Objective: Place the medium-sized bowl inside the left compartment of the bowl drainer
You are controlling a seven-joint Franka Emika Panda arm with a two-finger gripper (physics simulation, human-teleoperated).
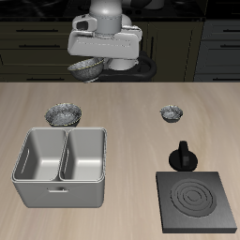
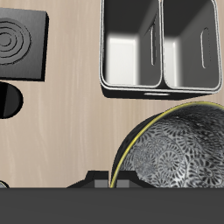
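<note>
My gripper (image 1: pixel 100 64) is high above the table's back edge, shut on the rim of the medium-sized bowl (image 1: pixel 87 67), a grey metallic bowl held tilted in the air. In the wrist view this bowl (image 2: pixel 175 153) shows close up with its speckled dark inside. The bowl drainer (image 1: pixel 58 192), a light-grey tub with two basins, stands near the table's front edge, well forward of and below the gripper. Its left compartment (image 1: pixel 40 155) shows nothing inside, and it also appears in the wrist view (image 2: pixel 188 44). The other basin (image 1: pixel 84 155) likewise shows nothing inside.
A wider grey bowl (image 1: pixel 64 113) sits just behind the drainer. The smallest grey bowl (image 1: pixel 171 113) sits farther along the table. A black knobbed object (image 1: pixel 182 156) stands behind the black square stove plate (image 1: pixel 195 200), which also shows in the wrist view (image 2: pixel 19 44).
</note>
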